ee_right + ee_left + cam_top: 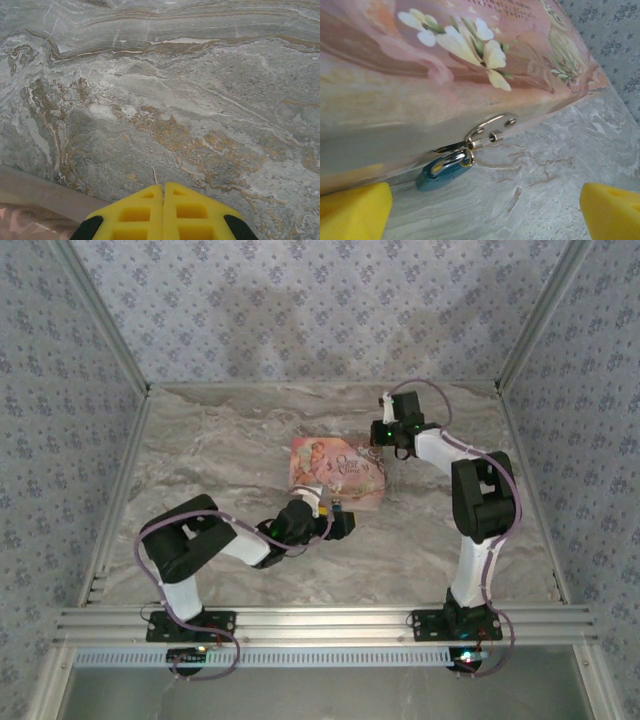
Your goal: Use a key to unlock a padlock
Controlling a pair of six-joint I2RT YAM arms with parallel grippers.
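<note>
One padlock (444, 174), blue-bodied, hangs from the hasp (490, 131) on the near edge of the pink book (335, 472), and its body slants down toward the tabletop (250, 420). We count one book, one hasp, two hands. The left hand (485, 205) is the nearer. It sits just on the near side of the lock with fingers spread wide and holding nothing, the lock ahead between them, a touch left of centre. The right hand (163, 189) is pressed closed by the book's far right corner, well apart. One thin metal sliver (155, 176) pokes from its fingers, and we take that for the key.
</note>
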